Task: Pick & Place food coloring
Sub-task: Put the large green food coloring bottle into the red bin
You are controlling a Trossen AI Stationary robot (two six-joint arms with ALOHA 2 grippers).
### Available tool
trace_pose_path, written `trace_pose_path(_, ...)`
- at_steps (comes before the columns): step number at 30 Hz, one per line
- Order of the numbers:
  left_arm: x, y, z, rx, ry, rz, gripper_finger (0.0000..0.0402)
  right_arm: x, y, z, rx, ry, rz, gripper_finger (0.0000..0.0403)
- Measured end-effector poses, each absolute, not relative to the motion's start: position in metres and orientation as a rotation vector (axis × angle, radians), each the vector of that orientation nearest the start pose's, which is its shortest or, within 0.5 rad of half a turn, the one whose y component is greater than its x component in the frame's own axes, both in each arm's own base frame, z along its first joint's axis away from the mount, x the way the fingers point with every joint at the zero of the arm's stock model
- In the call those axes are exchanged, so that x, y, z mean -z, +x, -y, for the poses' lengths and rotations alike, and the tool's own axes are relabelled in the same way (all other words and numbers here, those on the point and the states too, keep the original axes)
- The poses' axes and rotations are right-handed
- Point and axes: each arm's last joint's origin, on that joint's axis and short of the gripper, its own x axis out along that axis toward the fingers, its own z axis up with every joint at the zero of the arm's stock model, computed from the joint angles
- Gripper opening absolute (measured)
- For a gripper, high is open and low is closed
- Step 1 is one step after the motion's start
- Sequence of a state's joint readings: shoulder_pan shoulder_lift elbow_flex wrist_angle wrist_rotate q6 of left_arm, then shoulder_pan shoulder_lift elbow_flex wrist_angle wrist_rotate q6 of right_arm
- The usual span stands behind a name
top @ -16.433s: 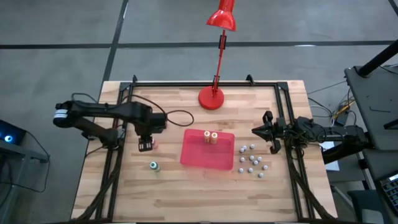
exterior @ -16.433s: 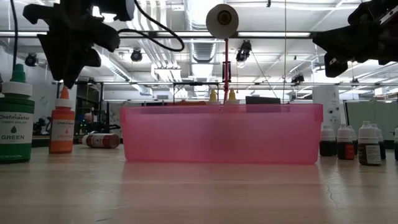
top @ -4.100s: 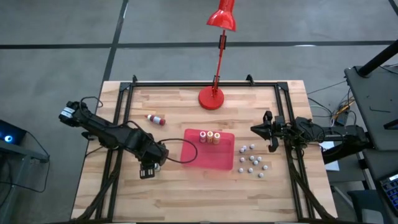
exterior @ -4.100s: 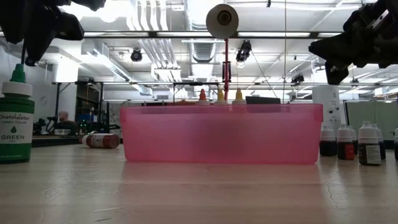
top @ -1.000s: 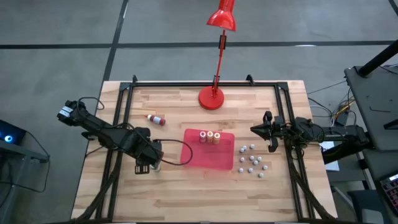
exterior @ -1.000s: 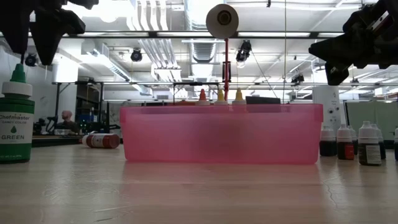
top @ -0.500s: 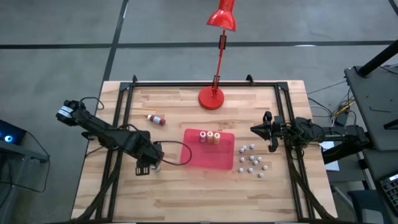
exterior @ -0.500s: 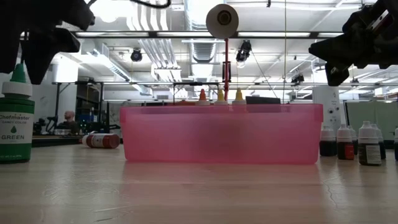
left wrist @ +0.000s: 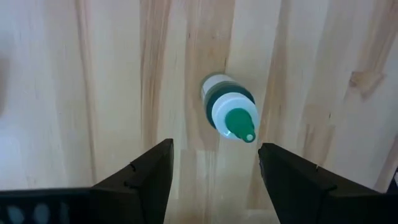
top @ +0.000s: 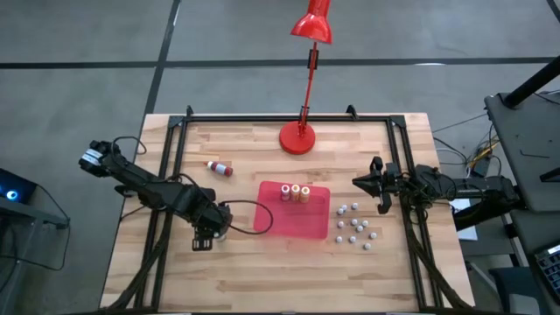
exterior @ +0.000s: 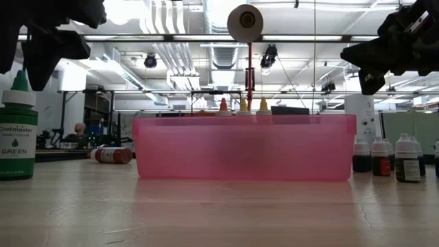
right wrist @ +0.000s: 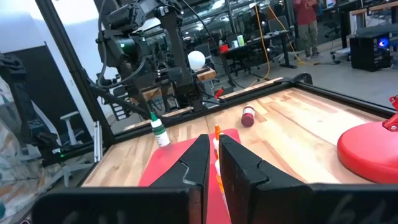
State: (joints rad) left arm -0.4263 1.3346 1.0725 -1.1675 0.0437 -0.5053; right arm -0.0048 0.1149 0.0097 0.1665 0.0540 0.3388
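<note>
L gripper (left wrist: 213,163) lower — over green-cap bottle (left wrist: 229,112)

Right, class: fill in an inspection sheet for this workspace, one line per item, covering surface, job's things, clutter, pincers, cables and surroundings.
Surface: wooden table, black frame.
Job's things: three food coloring bottles upright in the red tray; green-capped bottle upright left of the tray; red-capped bottle lying near the back left.
Clutter: small white-capped bottles right of the tray; red lamp.
Pincers: left pincer open above the green-capped bottle; right pincer shut, waiting at the right edge.
Cables: black cable looping off the left arm.
Surroundings: workshop; a person in the distance.
</note>
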Motion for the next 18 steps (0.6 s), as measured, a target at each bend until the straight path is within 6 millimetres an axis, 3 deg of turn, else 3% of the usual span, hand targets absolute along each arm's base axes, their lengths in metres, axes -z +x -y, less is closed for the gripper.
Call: trace_pose_path(18, -0.259, 0.211, 0.107, 0.106, -0.151, -1.377, 0.0208, -0.174, 0.104, 0.002, 0.050, 0.341, 0.071, 0.0029)
